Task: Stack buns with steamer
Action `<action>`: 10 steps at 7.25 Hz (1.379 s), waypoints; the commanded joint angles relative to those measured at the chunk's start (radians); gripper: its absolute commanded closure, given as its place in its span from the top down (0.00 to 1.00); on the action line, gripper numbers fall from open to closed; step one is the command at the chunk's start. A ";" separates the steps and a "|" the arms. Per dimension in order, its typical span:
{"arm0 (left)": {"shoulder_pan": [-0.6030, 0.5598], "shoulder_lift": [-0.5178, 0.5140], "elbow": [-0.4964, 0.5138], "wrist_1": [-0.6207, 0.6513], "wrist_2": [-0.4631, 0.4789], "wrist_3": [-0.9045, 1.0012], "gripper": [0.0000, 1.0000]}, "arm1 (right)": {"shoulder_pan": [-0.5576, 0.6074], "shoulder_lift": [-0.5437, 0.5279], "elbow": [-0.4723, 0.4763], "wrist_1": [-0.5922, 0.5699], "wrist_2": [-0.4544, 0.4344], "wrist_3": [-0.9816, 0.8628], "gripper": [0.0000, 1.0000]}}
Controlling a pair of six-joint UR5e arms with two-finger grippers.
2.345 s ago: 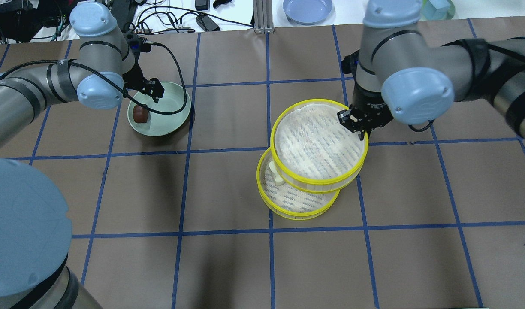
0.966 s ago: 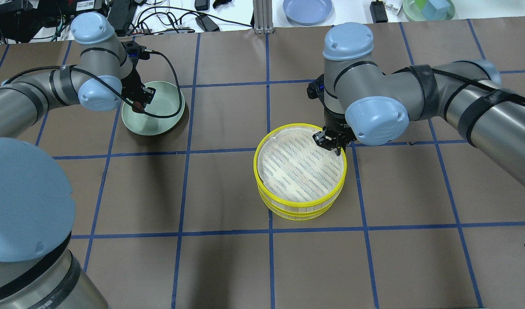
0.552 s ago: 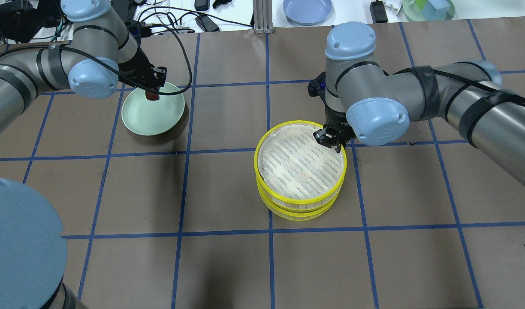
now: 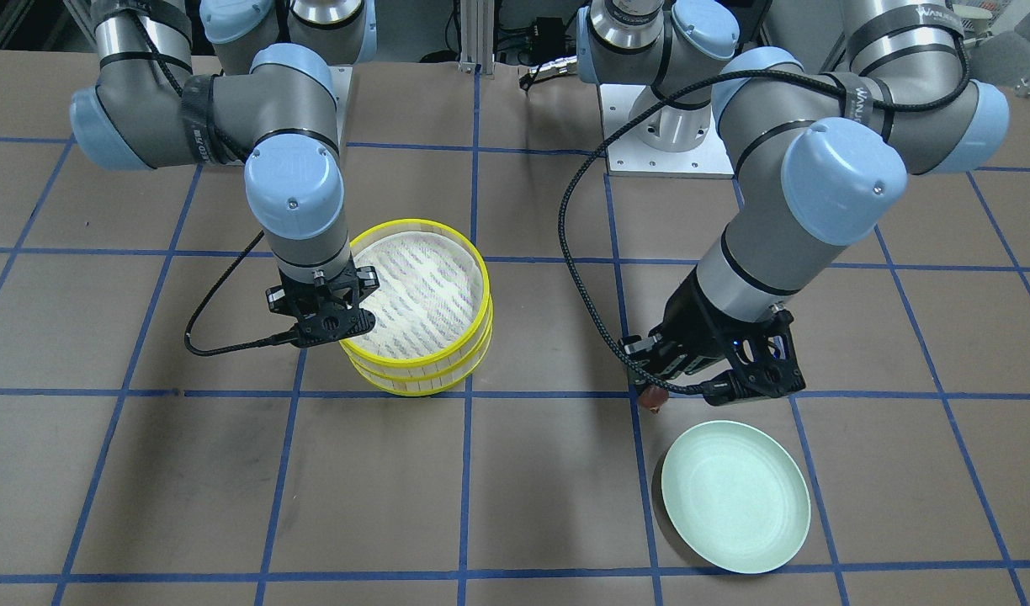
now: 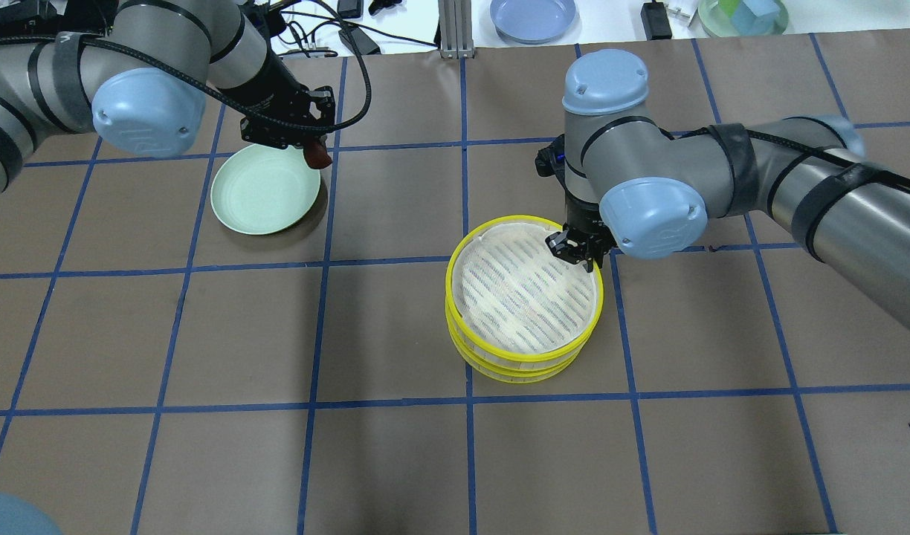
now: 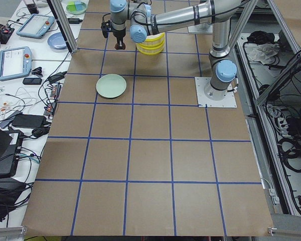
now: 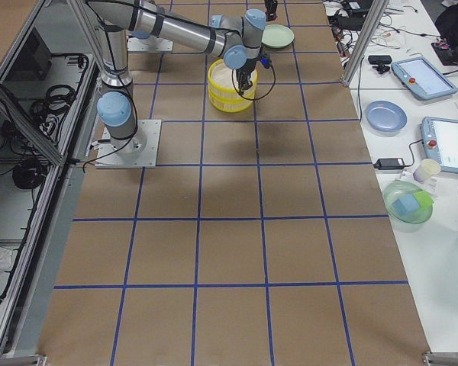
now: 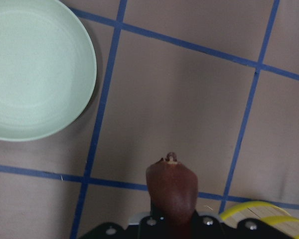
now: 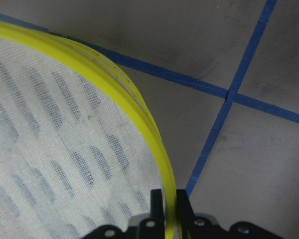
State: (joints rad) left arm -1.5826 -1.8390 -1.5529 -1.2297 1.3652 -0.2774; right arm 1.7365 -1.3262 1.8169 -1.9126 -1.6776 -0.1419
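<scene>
My left gripper (image 5: 315, 151) is shut on the dark reddish-brown bun (image 8: 172, 189) and holds it in the air just off the right edge of the pale green plate (image 5: 265, 189). The plate is empty. The bun also shows in the front view (image 4: 651, 400). Two yellow-rimmed steamer trays (image 5: 524, 297) stand stacked mid-table. My right gripper (image 5: 578, 253) is shut on the upper tray's rim (image 9: 154, 144) at its far right side. The pale cream bun is hidden from view.
A blue plate (image 5: 533, 16), a green bowl with blocks (image 5: 745, 15) and cables lie past the table's far edge. The steamer's rim (image 8: 259, 209) shows at the bottom right of the left wrist view. Brown matting with blue grid lines surrounds the stack.
My right gripper has set the upper tray on the lower one, covering the cream bun. My left gripper has closed on the brown bun, lifted it off the plate and moved right.
</scene>
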 commanded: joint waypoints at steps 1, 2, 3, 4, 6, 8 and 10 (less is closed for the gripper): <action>-0.049 0.039 0.000 -0.066 -0.093 -0.153 0.00 | 0.000 0.004 -0.001 0.000 -0.004 0.071 1.00; -0.069 0.041 -0.001 -0.066 -0.142 -0.233 0.00 | -0.002 -0.010 -0.017 -0.008 -0.002 0.073 1.00; -0.097 0.046 -0.001 -0.063 -0.171 -0.273 0.00 | -0.014 -0.033 -0.056 0.003 -0.002 0.061 1.00; -0.137 0.046 -0.001 -0.050 -0.172 -0.352 0.00 | -0.038 -0.060 -0.103 0.010 0.013 0.061 1.00; -0.221 0.017 -0.027 -0.042 -0.199 -0.376 0.00 | -0.074 -0.160 -0.158 0.091 0.016 0.076 1.00; -0.243 0.011 -0.064 -0.043 -0.215 -0.379 0.36 | -0.141 -0.240 -0.297 0.366 0.016 0.082 1.00; -0.278 0.010 -0.084 -0.039 -0.265 -0.506 0.89 | -0.150 -0.269 -0.335 0.405 0.021 0.155 1.00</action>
State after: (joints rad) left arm -1.8369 -1.8277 -1.6273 -1.2705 1.1168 -0.7123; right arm 1.5942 -1.5729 1.5041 -1.5422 -1.6595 -0.0418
